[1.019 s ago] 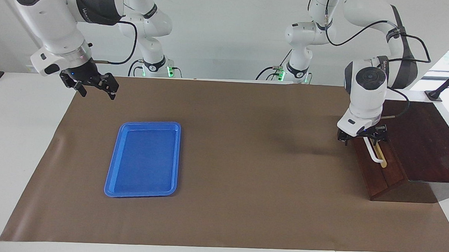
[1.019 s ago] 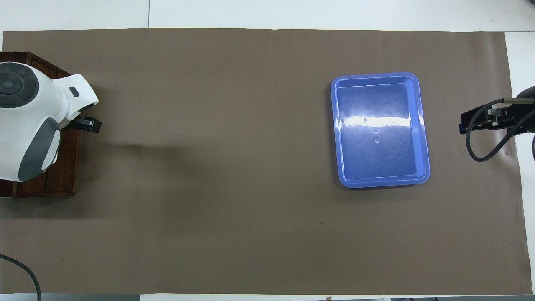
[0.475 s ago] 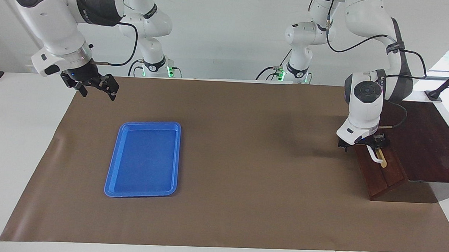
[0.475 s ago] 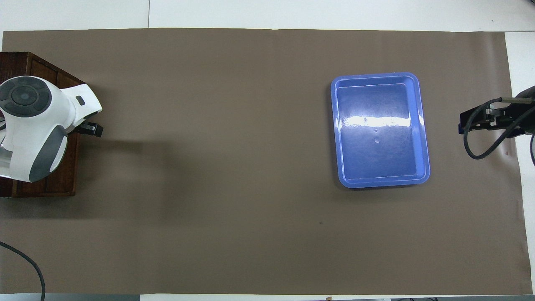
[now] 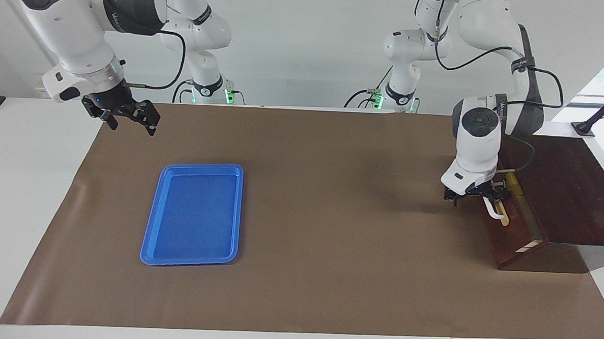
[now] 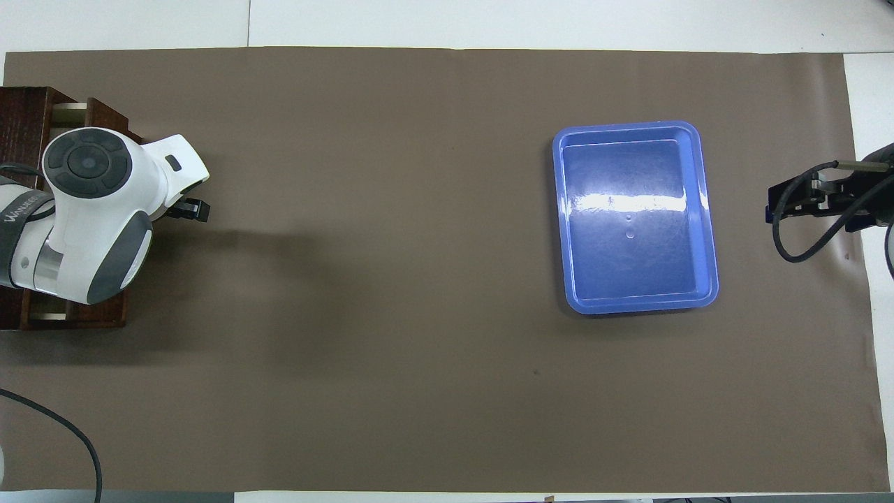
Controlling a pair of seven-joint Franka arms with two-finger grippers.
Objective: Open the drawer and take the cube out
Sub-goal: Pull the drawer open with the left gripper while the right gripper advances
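Note:
The drawer (image 5: 509, 240) has a dark reddish-brown front and stands slightly open from the dark wooden box (image 5: 571, 186) at the left arm's end of the table. A thin strip of its pale interior (image 5: 529, 246) shows. My left gripper (image 5: 488, 198) is open at the white bar handle (image 5: 494, 212). A small yellow patch (image 5: 514, 186) shows in the gap beside the gripper; I cannot tell whether it is the cube. In the overhead view the left wrist (image 6: 98, 209) covers most of the drawer (image 6: 70, 106). My right gripper (image 5: 130, 118) is open and waits above the mat's edge at its own end of the table.
A flat blue tray (image 5: 193, 213) lies empty on the brown mat (image 5: 330, 216) toward the right arm's end; it also shows in the overhead view (image 6: 705, 209). A cable hangs from the right wrist (image 6: 803, 230).
The left gripper has pulled the handle toward the middle of the table, and the drawer has slid out a little, baring a pale inner edge. The right arm has barely moved.

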